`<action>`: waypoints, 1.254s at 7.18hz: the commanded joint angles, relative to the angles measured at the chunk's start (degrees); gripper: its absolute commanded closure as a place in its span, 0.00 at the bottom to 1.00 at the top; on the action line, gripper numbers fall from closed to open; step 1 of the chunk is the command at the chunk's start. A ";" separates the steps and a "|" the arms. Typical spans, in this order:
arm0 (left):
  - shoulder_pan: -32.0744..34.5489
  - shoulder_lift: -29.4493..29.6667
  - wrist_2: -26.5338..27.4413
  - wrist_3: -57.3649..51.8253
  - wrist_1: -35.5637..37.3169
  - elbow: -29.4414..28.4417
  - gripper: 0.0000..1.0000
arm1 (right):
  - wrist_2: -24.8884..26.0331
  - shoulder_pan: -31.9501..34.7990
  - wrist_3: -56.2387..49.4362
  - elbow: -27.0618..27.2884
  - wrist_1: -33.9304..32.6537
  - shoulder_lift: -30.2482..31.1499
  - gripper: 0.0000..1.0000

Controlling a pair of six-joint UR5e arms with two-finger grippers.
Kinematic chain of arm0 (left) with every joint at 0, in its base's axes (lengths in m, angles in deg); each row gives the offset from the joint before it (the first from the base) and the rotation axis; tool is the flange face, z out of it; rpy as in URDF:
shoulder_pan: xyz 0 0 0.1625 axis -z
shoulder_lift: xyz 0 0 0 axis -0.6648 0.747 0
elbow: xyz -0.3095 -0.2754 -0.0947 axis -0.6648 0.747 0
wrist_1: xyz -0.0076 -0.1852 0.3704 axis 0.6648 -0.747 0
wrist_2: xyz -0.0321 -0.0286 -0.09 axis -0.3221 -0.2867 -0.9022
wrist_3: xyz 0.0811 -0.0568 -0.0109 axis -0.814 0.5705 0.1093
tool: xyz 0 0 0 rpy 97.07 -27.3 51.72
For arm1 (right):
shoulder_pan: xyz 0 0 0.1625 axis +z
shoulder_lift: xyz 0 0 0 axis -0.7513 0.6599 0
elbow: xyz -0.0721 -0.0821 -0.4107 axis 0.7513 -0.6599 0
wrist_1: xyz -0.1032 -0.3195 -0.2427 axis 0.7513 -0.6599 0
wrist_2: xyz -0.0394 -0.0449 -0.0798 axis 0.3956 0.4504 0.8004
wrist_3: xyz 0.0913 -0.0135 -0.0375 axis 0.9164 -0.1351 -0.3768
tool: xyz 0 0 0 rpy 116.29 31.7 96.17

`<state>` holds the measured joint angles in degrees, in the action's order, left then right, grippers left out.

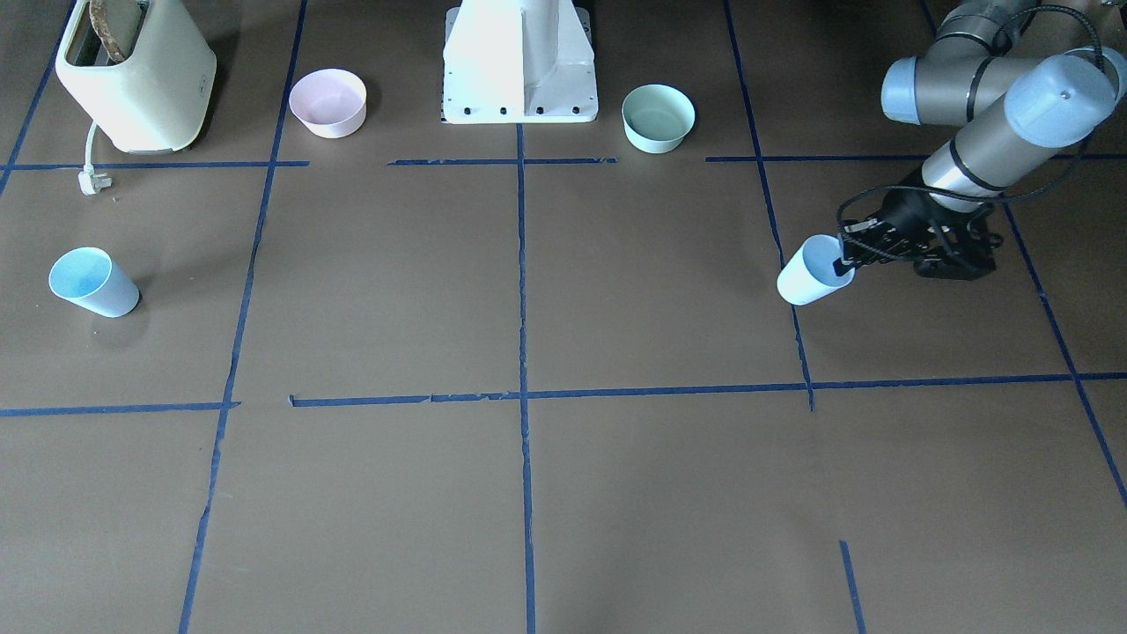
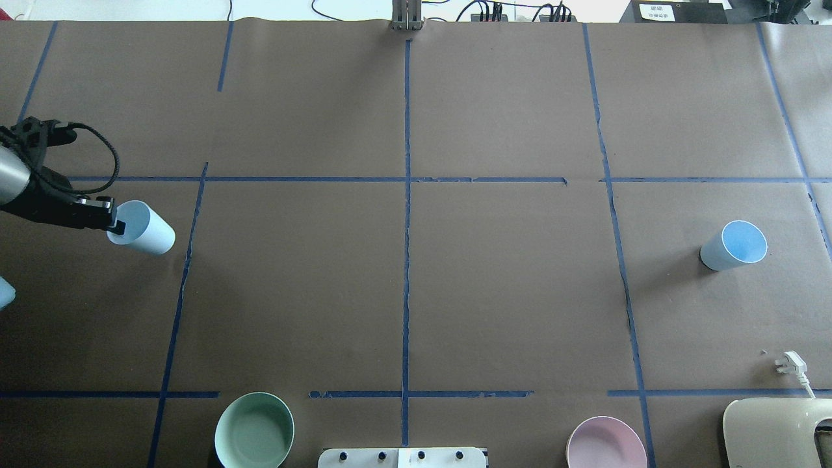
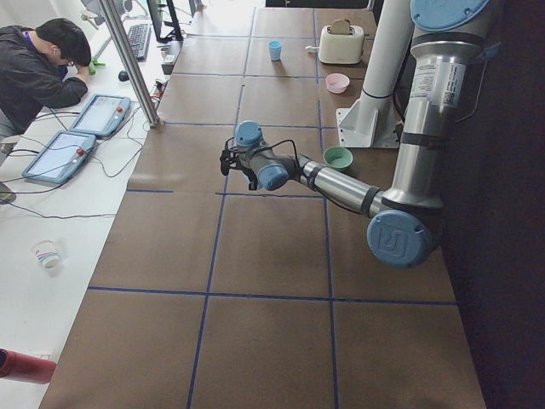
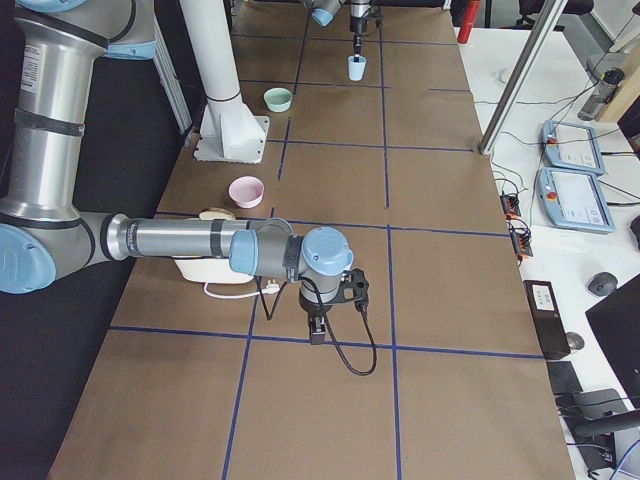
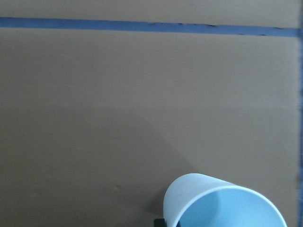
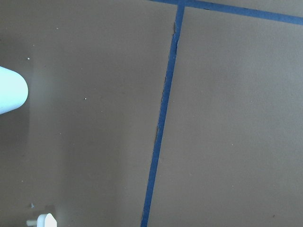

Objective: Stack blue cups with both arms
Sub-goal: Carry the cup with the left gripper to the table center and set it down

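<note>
One blue cup (image 1: 812, 275) is held tilted over the robot's left side of the worktop (image 1: 528, 493), just beside a blue tape line (image 1: 797, 343). Its rim is clamped by the left hand (image 1: 846, 267), with one finger tucked inside the mouth. It's been lifted off the surface.

The second blue cup (image 1: 92, 283) is left on its own over on the right side, well apart from the first, with nothing touching it. The right hand (image 4: 316, 335) is only caught in the side view, pointed down over the worktop near the toaster (image 1: 132, 75), and it's wide open.

A mint-green bowl (image 1: 658, 117) and a pink bowl (image 1: 327, 102) are set either side of the white pedestal base (image 1: 519, 62). The toaster's plug (image 1: 91, 182) is lying loose on the worktop.
</note>
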<state>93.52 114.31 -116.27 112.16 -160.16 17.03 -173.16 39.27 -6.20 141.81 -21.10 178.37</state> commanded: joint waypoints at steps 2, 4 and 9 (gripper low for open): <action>-11.01 16.82 9.10 13.10 14.56 0.08 1.00 | 0.00 0.00 0.00 0.01 0.00 -0.09 0.00; -18.16 25.88 17.19 19.83 21.95 -1.32 1.00 | 0.00 0.00 0.00 0.01 0.00 -0.09 0.00; -24.25 32.51 23.73 21.70 21.28 -9.41 0.66 | 0.00 -0.09 0.00 0.10 0.00 -0.09 0.00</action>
<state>69.77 146.43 -92.99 133.98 -138.77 8.33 -173.16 39.22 -6.20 141.89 -21.10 178.29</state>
